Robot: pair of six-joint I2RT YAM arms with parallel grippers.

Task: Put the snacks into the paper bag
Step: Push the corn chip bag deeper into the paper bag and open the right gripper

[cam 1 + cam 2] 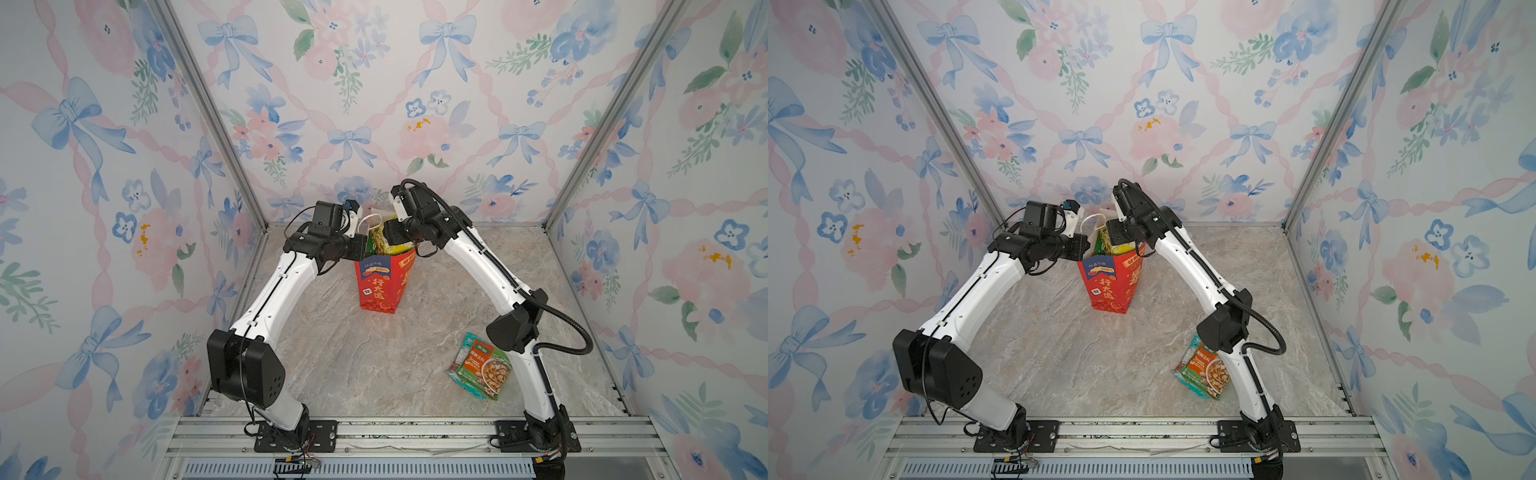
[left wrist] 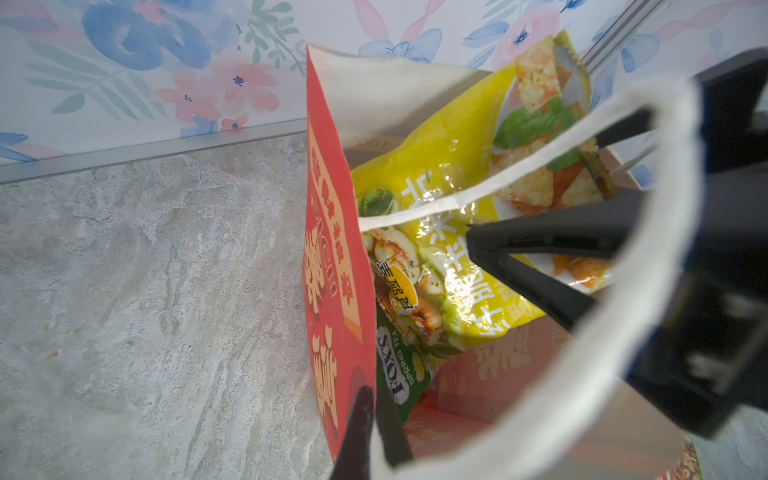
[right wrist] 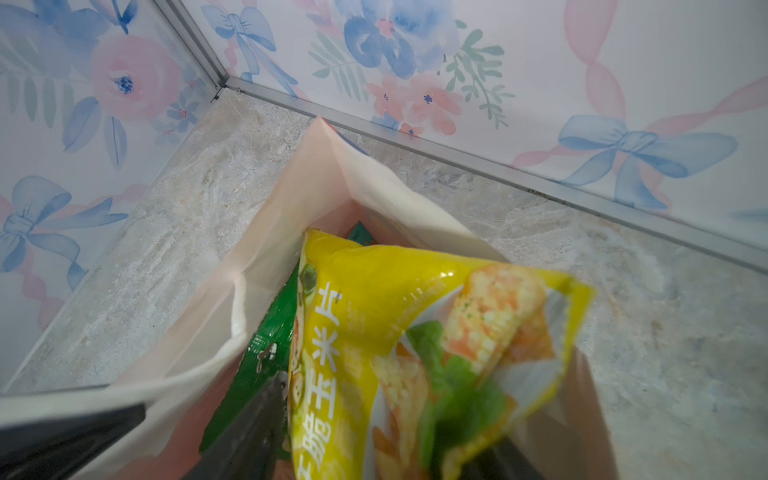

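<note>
the bench [image 1: 332, 353], marbled grey, carries the red paper bag [image 1: 376, 286], which stands upright near the back wall between the two arms. the left fingers [image 2: 376, 419] are clenched on the bag's red wall at its rim, one finger outside, one inside. in the bag's mouth a yellow snack packet [image 2: 449, 216] sticks up, tilted, above a green fox's packet [image 2: 401, 365] deeper in. the right fingers [image 2: 471, 245] hang released inside the mouth, spread apart against the yellow packet, under the white cord handle [image 2: 540, 158]. well away from both fingers, a teal-and-orange packet [image 1: 480, 366] lies flat beside the right arm's base.
</note>
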